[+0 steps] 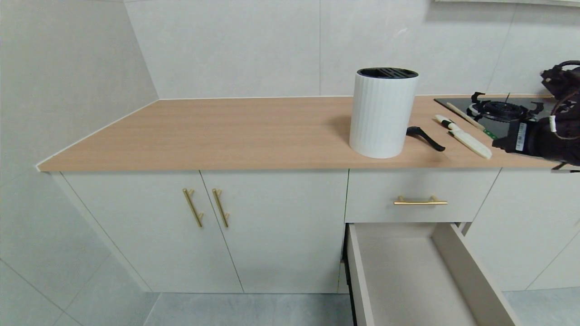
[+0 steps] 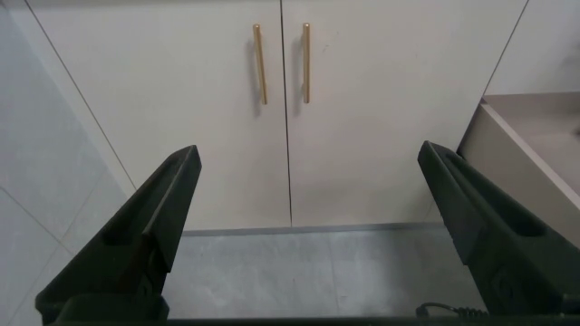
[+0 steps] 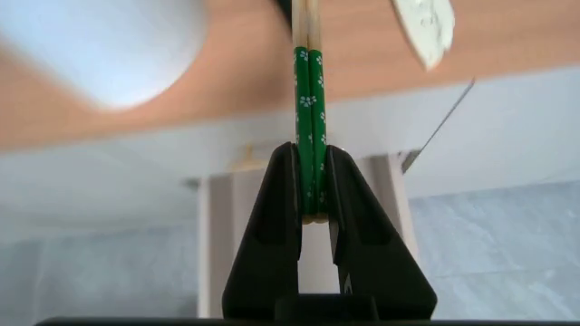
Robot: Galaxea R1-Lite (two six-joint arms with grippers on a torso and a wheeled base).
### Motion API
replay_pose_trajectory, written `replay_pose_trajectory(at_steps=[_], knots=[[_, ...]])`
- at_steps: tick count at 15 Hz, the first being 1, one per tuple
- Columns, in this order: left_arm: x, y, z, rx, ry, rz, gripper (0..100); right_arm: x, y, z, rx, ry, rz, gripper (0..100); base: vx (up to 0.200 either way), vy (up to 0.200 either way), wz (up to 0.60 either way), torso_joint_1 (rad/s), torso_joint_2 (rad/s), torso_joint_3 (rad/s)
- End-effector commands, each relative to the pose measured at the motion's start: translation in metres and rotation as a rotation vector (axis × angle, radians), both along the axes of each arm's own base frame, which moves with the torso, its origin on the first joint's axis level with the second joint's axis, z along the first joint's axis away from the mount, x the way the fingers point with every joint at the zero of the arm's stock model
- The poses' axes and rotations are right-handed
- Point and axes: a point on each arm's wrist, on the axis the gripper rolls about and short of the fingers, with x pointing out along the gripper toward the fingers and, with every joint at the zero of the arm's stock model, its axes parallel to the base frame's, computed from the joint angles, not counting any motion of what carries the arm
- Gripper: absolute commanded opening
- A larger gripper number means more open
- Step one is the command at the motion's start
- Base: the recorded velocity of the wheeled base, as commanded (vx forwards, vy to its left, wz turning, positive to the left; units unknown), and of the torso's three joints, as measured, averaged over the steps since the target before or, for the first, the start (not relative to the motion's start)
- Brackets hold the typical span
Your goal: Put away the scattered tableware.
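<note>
My right gripper is shut on a pair of wooden chopsticks with green patterned ends. In the head view the right gripper is at the counter's right end, and the chopsticks slant back toward the stove. A white knife and a black-handled utensil lie on the wooden counter, right of a white ribbed holder with a black slotted top. My left gripper is open and holds nothing, low in front of the cabinet doors.
A gas stove sits at the counter's far right. Below the counter, a lower drawer is pulled out with nothing in it, under a closed drawer with a gold handle. Tiled walls bound the back and left.
</note>
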Motion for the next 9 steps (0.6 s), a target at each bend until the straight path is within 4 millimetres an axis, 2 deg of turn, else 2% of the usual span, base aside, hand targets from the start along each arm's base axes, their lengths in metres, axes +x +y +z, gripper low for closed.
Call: replay_pose_trajectory(at_steps=[1, 5, 9], knots=[[0.000, 0.000, 0.000, 0.000, 0.001, 0.000, 100, -0.054, 0.005, 0.006, 0.009, -0.015, 0.061, 0, 0.000, 0.000, 0.00, 0.000, 0.00, 0.000], [0.000, 0.000, 0.000, 0.000, 0.001, 0.000, 100, -0.077, 0.012, -0.004, 0.068, 0.146, 0.239, 0, 0.000, 0.000, 0.00, 0.000, 0.00, 0.000], [0.000, 0.000, 0.000, 0.000, 0.001, -0.001, 100, -0.089, 0.013, -0.009, 0.018, 0.210, 0.327, 0, 0.000, 0.000, 0.00, 0.000, 0.00, 0.000]])
